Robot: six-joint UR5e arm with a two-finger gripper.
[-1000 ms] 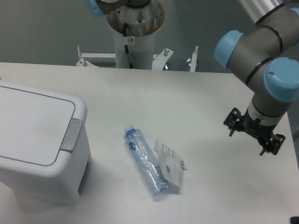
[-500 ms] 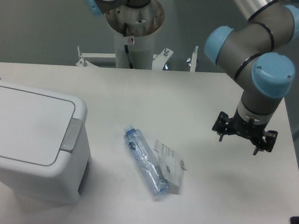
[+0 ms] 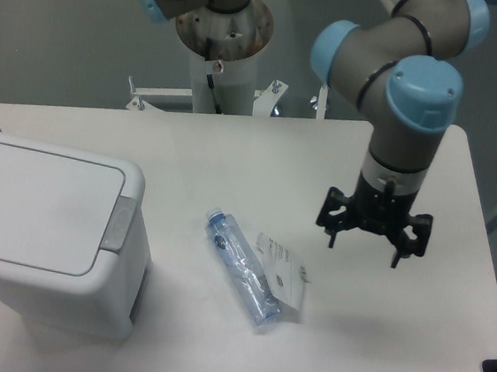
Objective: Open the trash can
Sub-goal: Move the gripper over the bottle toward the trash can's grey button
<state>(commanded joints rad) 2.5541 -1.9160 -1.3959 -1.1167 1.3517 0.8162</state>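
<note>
Your gripper (image 3: 368,237) hangs above the right half of the surface (image 3: 234,158), pointing down, its two black fingers spread wide apart with nothing between them. You are carrying nothing, which suits the job: picking up a bottle needs an empty, open gripper. The grey arm (image 3: 402,78) with its blue joint caps rises from the gripper toward the far right, and its mounting column (image 3: 220,50) stands at the far edge of the surface.

Just to the left of the gripper and a little nearer, a small white packet (image 3: 282,275) lies flat, touching or slightly overlapping a clear plastic bottle (image 3: 240,267) with a blue cap, which rests on its side on a diagonal. Neither has anything to do with the lid; the bottle is your target, so judge your path to come down over it.

The trash can (image 3: 48,227) sits well apart from the gripper, at the near left of the surface, upright, with its flat white lid closed. The grey push-button (image 3: 121,224) sits on the lid's right edge, the side facing your gripper, so it looks reachable from above. Nothing has touched the bin yet; the task looks to be at the approach stage, with the grasp still to come.
</note>
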